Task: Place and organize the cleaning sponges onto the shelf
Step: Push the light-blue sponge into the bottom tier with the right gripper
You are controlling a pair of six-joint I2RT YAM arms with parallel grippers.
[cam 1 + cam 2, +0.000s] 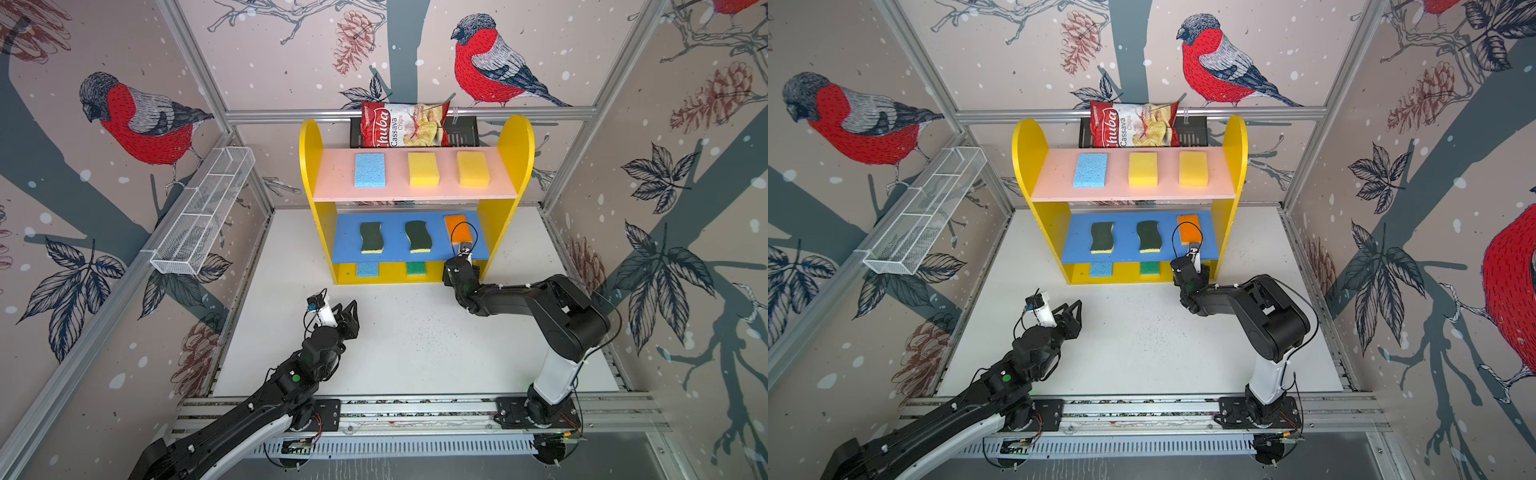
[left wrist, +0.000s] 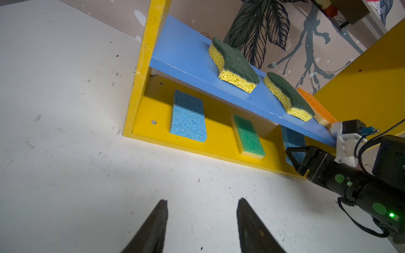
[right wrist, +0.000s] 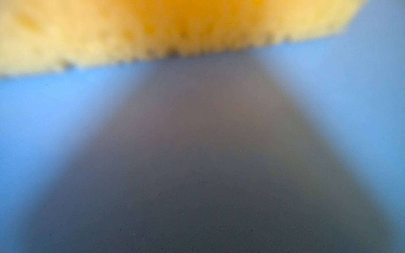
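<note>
Overhead, the shelf [image 1: 514, 166] is standing at the back of a white tabletop [image 1: 415, 340] that is showing scuffs and dark specks. Bird-and-pinecone wallpaper [image 1: 137, 120] is covering the walls behind aluminium framing [image 1: 291, 114]. A white wire basket [image 1: 203, 212] is hanging on the left wall, and a chips bag [image 1: 405, 124] is sitting in a black rack [image 1: 463, 131] behind the shelf.

A light blue sponge [image 1: 370, 170] and two yellow sponges [image 1: 424, 168] [image 1: 473, 168] are lying on the pink board [image 1: 332, 183]. Two dark-green wavy sponges [image 1: 370, 237] [image 1: 418, 236] and an orange sponge [image 1: 457, 229] are lying on the blue board [image 1: 349, 245]. A blue sponge [image 1: 367, 269], a bright green sponge [image 1: 416, 268] and a second blue sponge [image 2: 292, 137] are lying on the yellow base [image 1: 395, 276].

The left gripper [image 1: 347, 306] is hovering over bare tabletop, jaws standing apart with nothing between them. The right gripper [image 2: 294, 154] is reaching under the blue board at the second blue sponge; whether it is gripping cannot be told.
</note>
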